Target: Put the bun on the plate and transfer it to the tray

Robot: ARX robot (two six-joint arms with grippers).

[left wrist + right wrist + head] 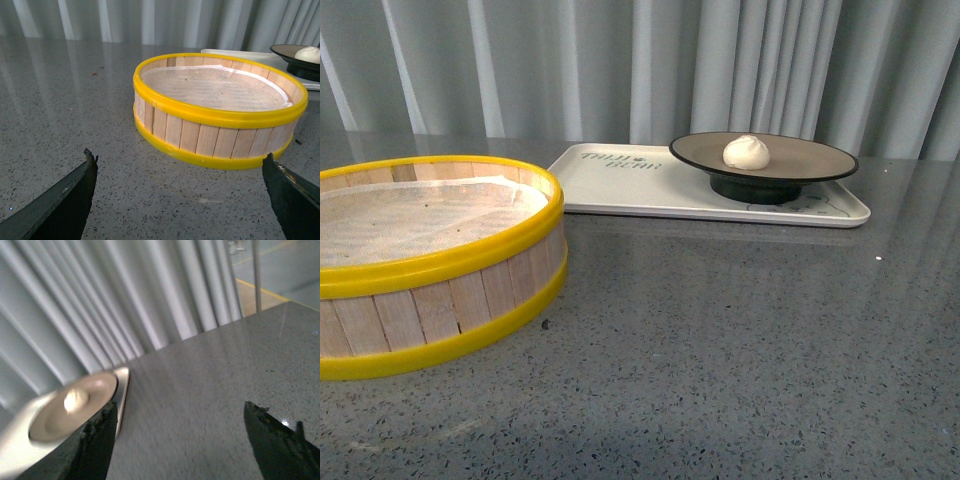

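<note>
A grey speckled stone-look table fills the front view, glossy enough to carry pale streaks of reflection, and behind it hangs a wall of pale grey-white pleated curtains; the right wrist view, blurred, shows beyond the table's far edge a stretch of floor with a yellow line and a thin upright pole. Largest on the table is the round wooden steamer basket with yellow rims, lined with white cloth, standing at the near left. Behind it and to the right lies the tray, cream-white with grey lettering, set near the curtains. On the right part of the tray stands the plate, beige inside with a black rim and black foot, and on the plate, a little left of its middle, sits the bun, white and round. Neither arm shows in the front view. The left gripper hovers over bare table just short of the basket, its dark fingers spread wide with nothing between them; the right gripper is likewise parted and empty above the table, with tray, plate and bun beyond it
</note>
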